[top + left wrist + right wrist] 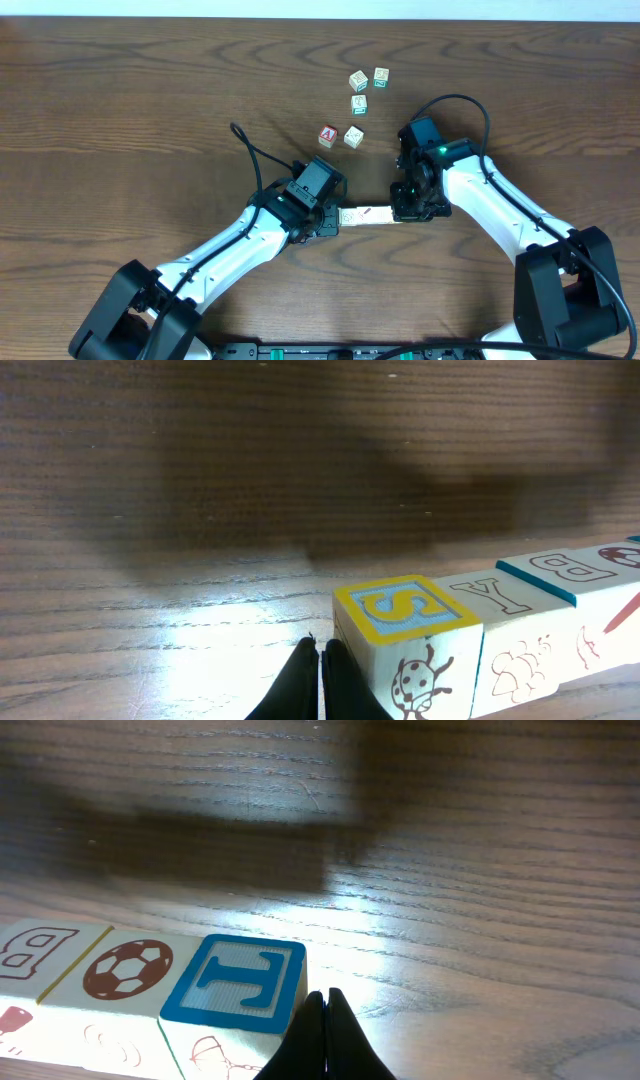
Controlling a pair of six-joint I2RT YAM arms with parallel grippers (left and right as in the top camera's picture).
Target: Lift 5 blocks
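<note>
From overhead, a row of blocks (366,213) is seen at the middle of the frame, held end to end above the surface (120,100). The left tool (336,217) is set at its left end and the right tool (397,213) at its right end. Five loose cubes (359,103) lie well apart toward the upper centre, the cube with the red "A" (328,135) among them.

In the left wrist view, the fingers (305,682) are pressed together with nothing between them at the bottom centre. They sit just beside the S block (405,618). The Y block (495,595) and B block (560,570) run on to the right edge. The push is best directed straight along the row, not across it.

In the right wrist view, the fingers (313,1032) are likewise together and empty at the bottom centre, beside the T block (240,978). The ball block (125,968) follows to the left. Five blocks are thus counted.

The row is judged to be held only by end pressure. That pressure should be firm and equal before any further rise is made. Both ends should be raised level and at one rate, since a leading end would likely buckle the row at a middle joint.
</note>
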